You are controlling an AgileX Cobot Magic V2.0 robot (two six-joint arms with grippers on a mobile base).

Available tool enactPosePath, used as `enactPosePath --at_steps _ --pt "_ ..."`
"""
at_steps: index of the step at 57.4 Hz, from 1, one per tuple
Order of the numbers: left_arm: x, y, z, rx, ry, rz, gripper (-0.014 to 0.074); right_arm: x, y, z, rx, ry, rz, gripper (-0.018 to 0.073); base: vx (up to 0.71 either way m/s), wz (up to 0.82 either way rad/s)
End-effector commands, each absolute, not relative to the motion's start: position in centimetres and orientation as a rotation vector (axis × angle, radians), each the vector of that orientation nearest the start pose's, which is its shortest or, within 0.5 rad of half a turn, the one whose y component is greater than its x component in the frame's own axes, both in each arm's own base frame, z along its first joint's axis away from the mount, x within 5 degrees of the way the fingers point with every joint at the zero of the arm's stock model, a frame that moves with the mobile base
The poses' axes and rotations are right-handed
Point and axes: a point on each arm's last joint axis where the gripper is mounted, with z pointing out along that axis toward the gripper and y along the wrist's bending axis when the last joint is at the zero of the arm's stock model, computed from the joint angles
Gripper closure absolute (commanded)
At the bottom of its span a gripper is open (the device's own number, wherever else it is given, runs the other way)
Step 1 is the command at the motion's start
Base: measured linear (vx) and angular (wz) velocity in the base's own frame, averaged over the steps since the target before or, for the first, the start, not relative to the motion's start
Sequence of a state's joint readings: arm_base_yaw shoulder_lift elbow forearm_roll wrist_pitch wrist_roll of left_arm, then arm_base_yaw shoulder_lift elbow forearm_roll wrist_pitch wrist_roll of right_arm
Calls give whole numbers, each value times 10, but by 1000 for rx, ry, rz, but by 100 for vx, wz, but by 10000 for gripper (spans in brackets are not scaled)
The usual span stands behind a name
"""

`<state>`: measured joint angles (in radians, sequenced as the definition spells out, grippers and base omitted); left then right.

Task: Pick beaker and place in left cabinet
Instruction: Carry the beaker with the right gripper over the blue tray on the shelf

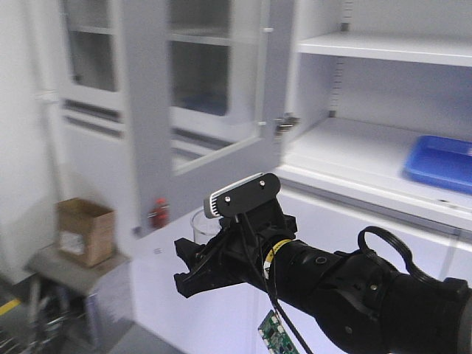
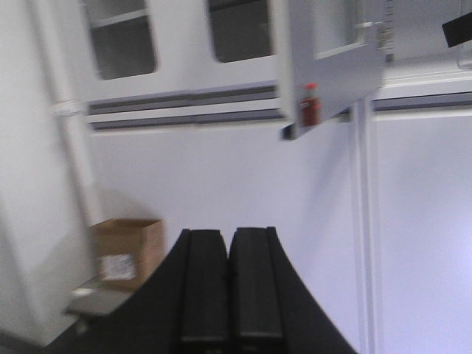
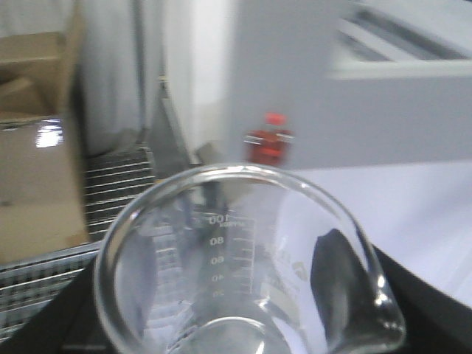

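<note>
The clear glass beaker (image 3: 247, 273) fills the right wrist view, its white graduation marks facing me and its spout at the lower right. My right gripper (image 3: 251, 324) is shut on the beaker, with dark fingers (image 3: 431, 310) at both sides. In the front view the right gripper (image 1: 189, 265) holds the beaker (image 1: 204, 223) in the air, below the left cabinet (image 1: 354, 151). That cabinet's glass door (image 1: 210, 81) is swung open. My left gripper (image 2: 228, 243) is shut and holds nothing, low in front of white lower panels.
A blue tray (image 1: 442, 162) lies on the cabinet's lower shelf. A small red object (image 1: 158, 212) sits at the open door's lower corner. A cardboard box (image 1: 86, 230) stands on a low stand at the left, beside a wire rack (image 3: 118, 184).
</note>
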<state>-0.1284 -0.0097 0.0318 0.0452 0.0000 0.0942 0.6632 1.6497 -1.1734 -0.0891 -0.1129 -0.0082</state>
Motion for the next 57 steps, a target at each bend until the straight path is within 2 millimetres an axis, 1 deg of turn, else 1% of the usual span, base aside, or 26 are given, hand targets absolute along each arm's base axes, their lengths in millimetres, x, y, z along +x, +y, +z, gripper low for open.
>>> enactPosePath --at_steps 1,15,29,42,57 --pt "55 -7 205 189 1416 2 595 302 237 338 -643 1576 437 568 21 -81" --pt "55 -7 205 189 1416 2 595 302 237 338 -643 1575 438 568 21 -74" --pt "55 -7 205 189 1416 2 595 302 237 338 -643 1576 437 568 23 -57" --pt "55 -7 205 189 1416 2 595 302 237 338 -643 1576 437 568 25 -37" --pt "55 -7 205 189 1416 2 595 302 237 338 -643 1576 437 568 27 -19"
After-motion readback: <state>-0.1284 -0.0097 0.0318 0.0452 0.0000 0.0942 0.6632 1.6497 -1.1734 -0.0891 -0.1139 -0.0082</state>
